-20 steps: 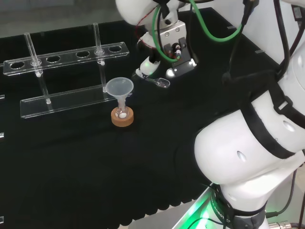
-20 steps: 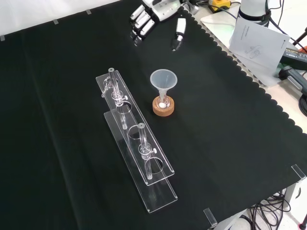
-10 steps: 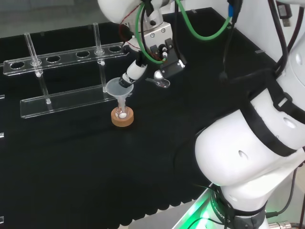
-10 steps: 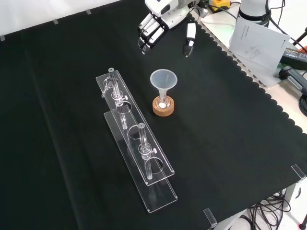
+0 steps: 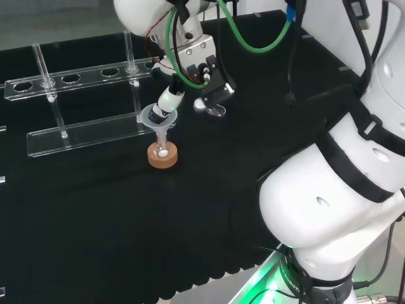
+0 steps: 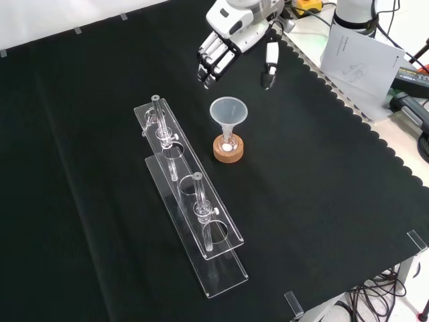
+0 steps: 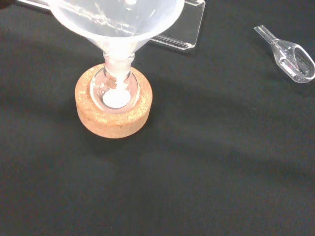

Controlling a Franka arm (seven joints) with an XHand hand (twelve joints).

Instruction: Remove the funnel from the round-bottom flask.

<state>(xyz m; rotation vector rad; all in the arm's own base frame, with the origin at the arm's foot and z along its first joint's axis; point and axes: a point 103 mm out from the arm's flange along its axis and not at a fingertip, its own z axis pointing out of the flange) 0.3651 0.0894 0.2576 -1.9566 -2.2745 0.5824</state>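
Funnel [image 6: 228, 111] stood upright, stem down in the neck of the small round flask [image 7: 116, 92]. Flask sat in a cork ring [image 6: 228, 149] near the middle of the black surface [image 6: 322, 174]. Some white stuff lay at the flask's bottom, seen through the glass in the wrist view. Funnel's long axis was vertical, wide mouth up, so my judgement: the lift-out has to go straight up along the stem before any sideways travel.

Robot hand [image 6: 236, 37] hung above and beyond the funnel in the front view, nearer the top edge of the cloth, not touching it. Fingers [image 6: 210, 60] were spread from the thumb [image 6: 270, 64], fairly straight, pointing down, holding nothing. In the front view the funnel mouth lay roughly below the gap between fingers and thumb, a bit toward the viewer. In the head view one fingertip looked right over the funnel rim; contact could not be told from there, though the front view showed clear space.

So the funnel lay below and slightly forward of the robot hand. Probable next need: come down and close around the cone or rim.

Clear rack [image 6: 191, 201] stood just beside the cork ring, left in the front view. A small clear scoop [image 7: 289, 50] lay apart on the cloth.
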